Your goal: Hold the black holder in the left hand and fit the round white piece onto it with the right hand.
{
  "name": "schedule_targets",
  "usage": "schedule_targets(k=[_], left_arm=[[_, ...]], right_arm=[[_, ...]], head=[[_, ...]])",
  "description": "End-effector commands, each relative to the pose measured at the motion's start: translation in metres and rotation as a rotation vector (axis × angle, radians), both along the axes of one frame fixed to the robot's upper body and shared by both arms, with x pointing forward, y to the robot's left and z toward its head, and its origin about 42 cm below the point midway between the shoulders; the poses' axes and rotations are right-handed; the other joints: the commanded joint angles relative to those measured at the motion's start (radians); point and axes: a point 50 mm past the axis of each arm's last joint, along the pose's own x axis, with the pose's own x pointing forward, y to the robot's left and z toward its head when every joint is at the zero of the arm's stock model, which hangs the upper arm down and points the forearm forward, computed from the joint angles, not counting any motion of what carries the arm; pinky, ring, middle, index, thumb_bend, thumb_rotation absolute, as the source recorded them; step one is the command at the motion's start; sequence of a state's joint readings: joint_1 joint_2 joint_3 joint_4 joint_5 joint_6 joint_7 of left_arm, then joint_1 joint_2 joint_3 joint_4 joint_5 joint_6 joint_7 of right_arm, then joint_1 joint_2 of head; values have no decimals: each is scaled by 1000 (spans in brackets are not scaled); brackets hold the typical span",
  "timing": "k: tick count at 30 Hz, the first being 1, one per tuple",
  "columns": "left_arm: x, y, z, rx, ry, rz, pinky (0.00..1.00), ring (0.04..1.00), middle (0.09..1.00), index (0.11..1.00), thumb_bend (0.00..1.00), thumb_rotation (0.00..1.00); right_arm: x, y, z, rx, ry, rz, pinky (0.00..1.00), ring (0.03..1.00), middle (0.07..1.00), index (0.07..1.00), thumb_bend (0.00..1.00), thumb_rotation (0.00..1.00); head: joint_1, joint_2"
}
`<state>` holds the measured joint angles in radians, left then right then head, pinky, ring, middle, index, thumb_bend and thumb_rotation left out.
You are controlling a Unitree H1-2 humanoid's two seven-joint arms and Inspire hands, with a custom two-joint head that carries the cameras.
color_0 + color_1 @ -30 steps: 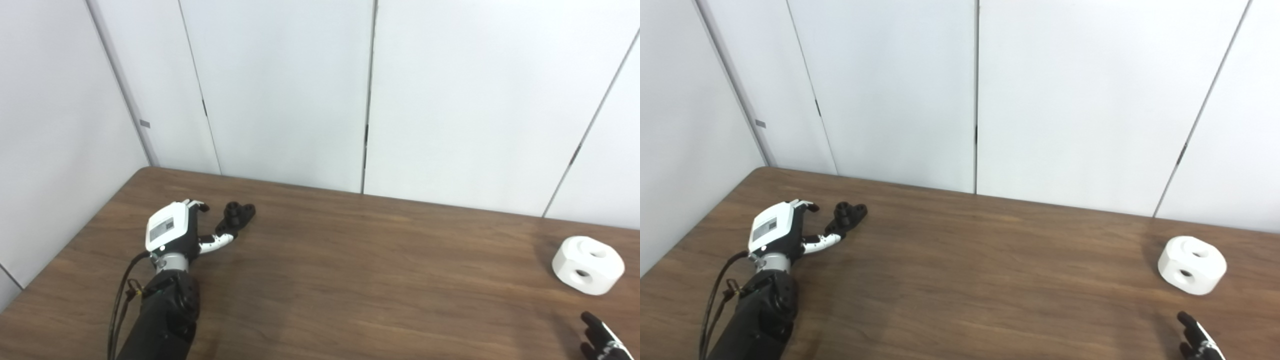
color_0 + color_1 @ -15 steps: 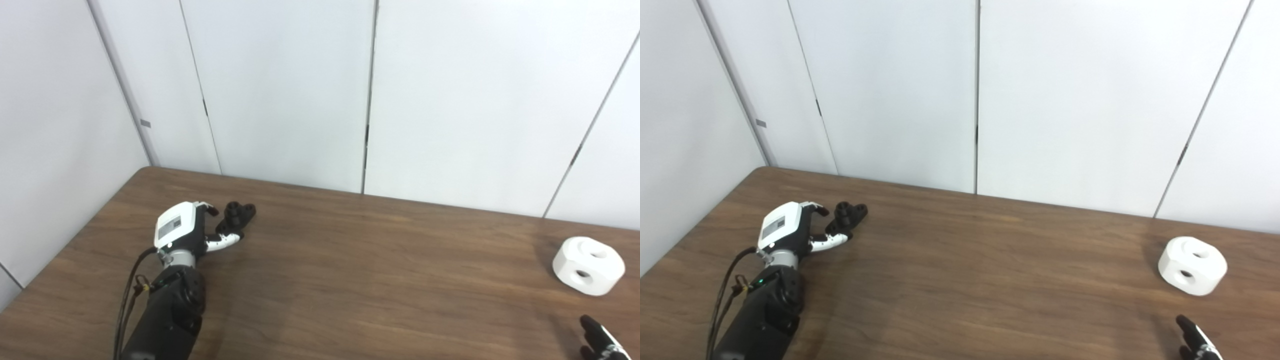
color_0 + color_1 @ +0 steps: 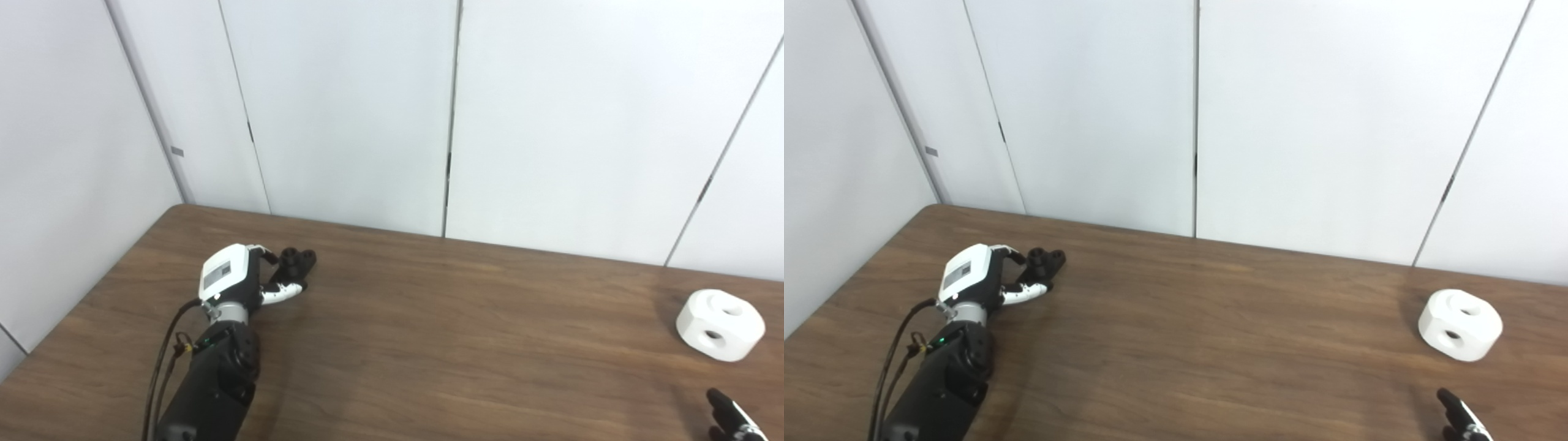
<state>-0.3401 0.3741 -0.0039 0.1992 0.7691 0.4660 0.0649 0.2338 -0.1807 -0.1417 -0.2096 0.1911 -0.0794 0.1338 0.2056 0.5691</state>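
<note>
black holder [image 3: 296, 264] sits left of centre in the frame, on the table [image 3: 429, 343], small and knobbly, two stubby posts showing on top; looks like rigid printed plastic, so I'd guess light, stiff, not fragile, a bit slick on the flats; best hold is probably across the lower body, leaving the posts clear for the mating part; my left hand [image 3: 242, 283] is right at it, fingers [image 3: 267, 253] curled round its near side and thumb [image 3: 283, 294] lying under it, touching or nearly so; I can't tell whether that counts as clamped, and the holder seems to rest on the table, not lifted; round white piece [image 3: 1459, 323] is far off at the right edge, chunky puck with two holes facing up and toward me; also hard plastic by the look, light for its bulk, smooth rim could slip, so I'd pinch across the flat faces with holes kept free; my right hand [image 3: 1459, 417] only pokes in at the lower right corner, near the piece but apart; finger state not readable there.
</note>
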Motion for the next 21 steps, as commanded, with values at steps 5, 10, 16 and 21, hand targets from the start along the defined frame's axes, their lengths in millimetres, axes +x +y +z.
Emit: schedule_targets(k=[5,10,16,21], left_arm=[[15,9,30,60,-87,17,917,922,874,672,802,353],[16,11,28,75,-79,23,912,920,870,673,806,361],[17,8,23,93,-95,17,914,915,854,661,819,362],[17,5,18,105,-99,18,917,910,847,641,821,349]], right_arm=[[-3,2,3,6,-10,-3,1000,997,951,878,617,772],[-3,2,3,5,-10,-5,1000,994,954,884,610,773],[-3,1,5,6,-13,-7,1000,988,947,880,600,776],[-4,2,6,8,-13,-9,1000,990,945,881,604,774]], head=[[1,1],[2,4],[3,9],[2,10]])
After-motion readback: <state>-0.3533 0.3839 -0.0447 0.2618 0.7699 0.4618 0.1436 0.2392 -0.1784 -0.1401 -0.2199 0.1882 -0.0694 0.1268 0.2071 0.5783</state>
